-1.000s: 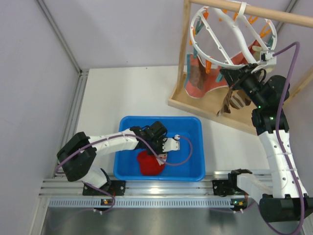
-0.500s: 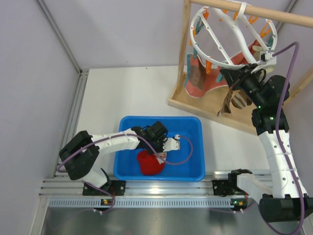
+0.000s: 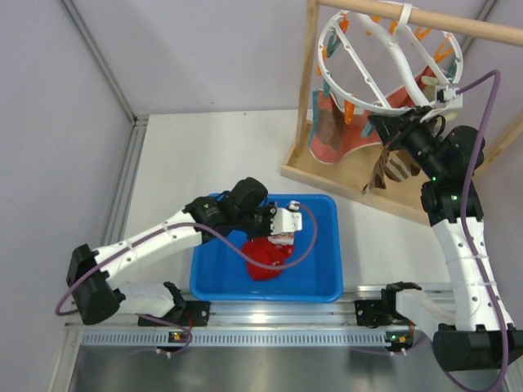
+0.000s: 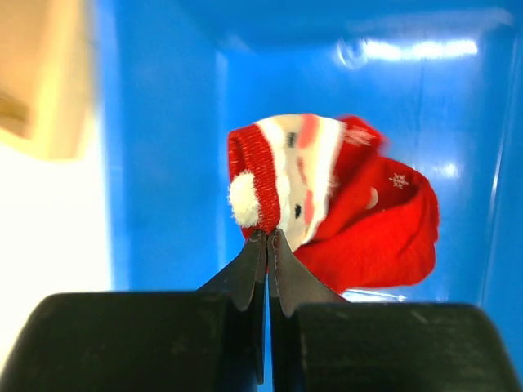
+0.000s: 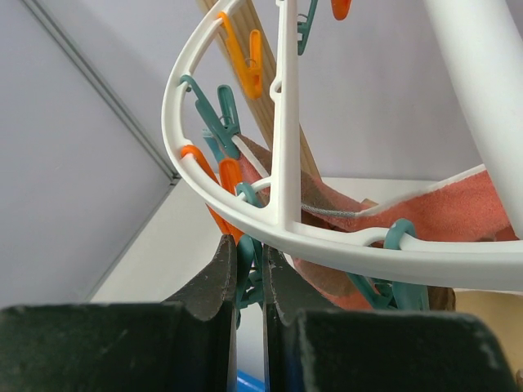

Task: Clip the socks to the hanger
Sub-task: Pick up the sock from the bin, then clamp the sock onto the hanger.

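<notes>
Red Santa sock (image 4: 343,220) pinched at its edge by closed left gripper (image 4: 267,238) over blue bin (image 4: 163,163), right gripper (image 5: 248,247) clamped on teal clothespin (image 5: 248,278) under white hanger (image 5: 282,163)

A white table (image 3: 212,155) is carrying a blue bin (image 3: 320,291) near its front edge, and a wooden stand (image 3: 327,186) is sitting just behind the bin's far right corner.

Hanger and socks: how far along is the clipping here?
Done: a brown striped sock hangs at the hanger rim. In hand: left pincer shut on the red Santa sock in the blue bin; right pincer pinches a teal clothespin. Left: carry that sock over and clip it.
</notes>
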